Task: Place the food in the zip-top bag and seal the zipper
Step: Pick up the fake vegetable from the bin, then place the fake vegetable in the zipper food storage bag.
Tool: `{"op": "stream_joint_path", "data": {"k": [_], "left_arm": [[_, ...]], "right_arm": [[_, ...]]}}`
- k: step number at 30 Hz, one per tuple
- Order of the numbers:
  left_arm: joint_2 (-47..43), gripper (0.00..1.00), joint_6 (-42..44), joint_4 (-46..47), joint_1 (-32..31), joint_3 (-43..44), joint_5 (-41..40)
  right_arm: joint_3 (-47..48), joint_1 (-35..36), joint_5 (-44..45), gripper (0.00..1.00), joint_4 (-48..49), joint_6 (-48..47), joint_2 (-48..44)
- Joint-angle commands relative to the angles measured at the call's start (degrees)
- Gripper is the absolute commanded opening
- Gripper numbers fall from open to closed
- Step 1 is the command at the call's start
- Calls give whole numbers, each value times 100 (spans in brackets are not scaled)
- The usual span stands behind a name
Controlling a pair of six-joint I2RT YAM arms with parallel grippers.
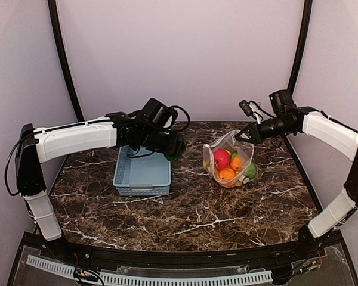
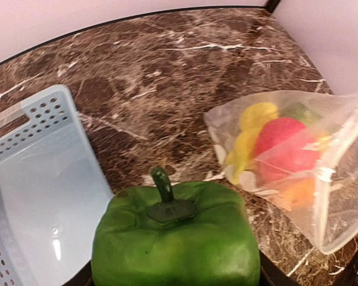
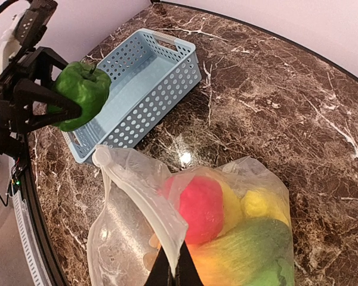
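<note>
Right now the left gripper (image 1: 173,145) is clamped on a glossy green plastic toy bell pepper (image 2: 176,238). Its dark fingers (image 3: 55,105) press the pepper's sides, and the stem points up. The pepper is raised clear of the dark brown marble table (image 1: 197,221). Below this gripper and to its left lies a light-blue slotted plastic basket (image 3: 162,78), with the pepper by its far right corner.

To the left gripper's right, apart from it, sits the clear zip-top bag (image 1: 215,150). The right gripper (image 1: 249,134) has its fingertips pressed together on the bag's upper edge, pinching the thin plastic and holding that side lifted. The bag sags beneath these fingertips with its bottom resting on the table. A thick pale band of the mouth edge, the zipper (image 3: 141,194), runs from the pinch away toward the basket. I cannot tell whether any of it is pressed closed.

Directly under the right gripper, inside the bag, lie a red toy apple (image 3: 200,206), an orange toy fruit (image 1: 227,174), yellow toy pieces (image 2: 258,113) and a green toy piece (image 3: 252,237), all packed against one another.
</note>
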Motion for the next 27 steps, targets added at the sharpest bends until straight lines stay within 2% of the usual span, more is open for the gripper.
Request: {"op": "stream_joint_path", "data": {"k": [1,6,11,19,27], "left_arm": [[-532,63,531,720,-389,-60,373],[-580,63,613,1335,-793,-75,682],[-328,62,971,1979,-1195,119,1540],[458,61,1039,1895,-1463,866,1890],[1205,60,774,1439,-1475,1797,1765]], "right_arm": [[109,9,-46,0,35,-50,-202],[65,7,18,0,45,-52,-316],[47,5,50,0,38,-37,-459],[189,9,3,0,-80,-13,-524],[253,9,-36,0,-99,43,-552]]}}
